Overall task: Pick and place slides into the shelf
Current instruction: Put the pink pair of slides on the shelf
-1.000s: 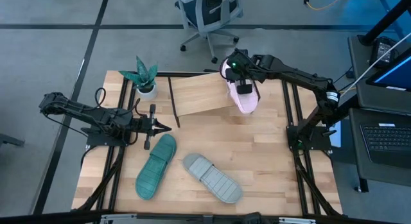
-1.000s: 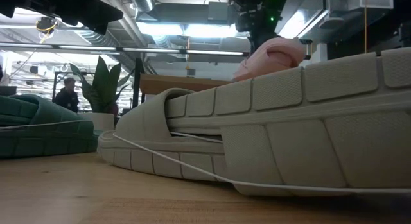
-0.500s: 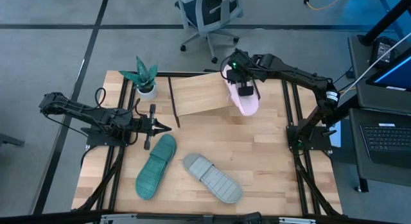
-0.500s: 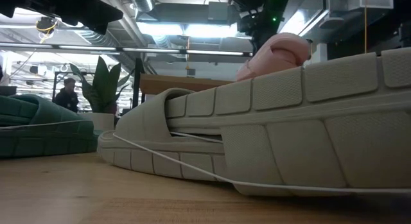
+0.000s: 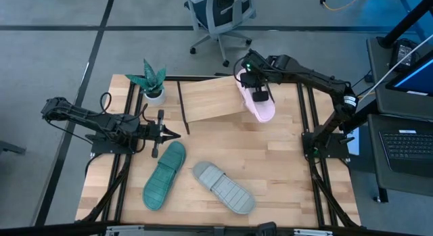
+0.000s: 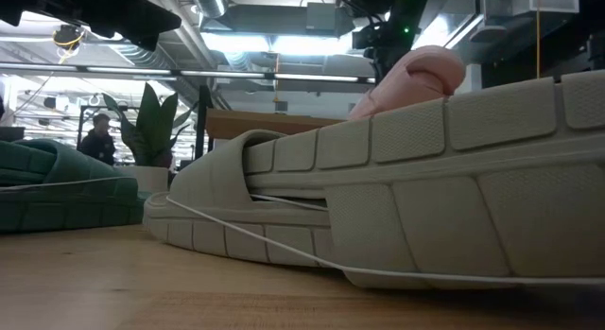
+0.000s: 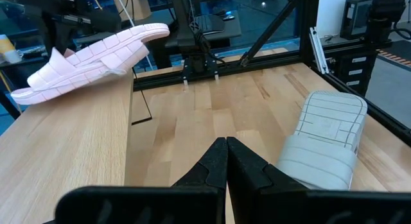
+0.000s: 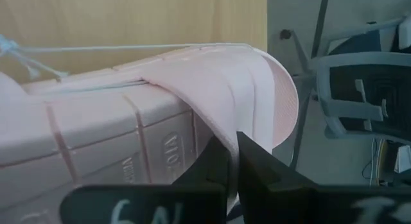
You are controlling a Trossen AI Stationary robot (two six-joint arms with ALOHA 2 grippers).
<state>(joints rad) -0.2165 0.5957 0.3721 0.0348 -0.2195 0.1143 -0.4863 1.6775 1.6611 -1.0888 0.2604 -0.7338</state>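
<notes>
my right gripper [image 5: 258, 89] clenched the pink slide [image 5: 260, 101] by its strap, holding it tilted over the shelf [image 5: 211, 99] end so it could seat there; my left gripper [image 5: 170, 134] waited shut beside the teal slide [image 5: 163, 175].

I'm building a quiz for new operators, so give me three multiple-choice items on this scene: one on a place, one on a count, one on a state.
1. Where is the pink slide?
A. at the shelf's right end
B. beside the plant
C. at the table's front edge

2. How many slides lie flat on the table?
A. none
B. two
C. three

3. How is the right gripper?
A. open above the table
B. shut on the pink slide
C. shut on nothing

Key: 1 A, it hangs by the shelf; 2 B, the teal slide and grey slide; 3 B, its fingers pinch the strap.
</notes>
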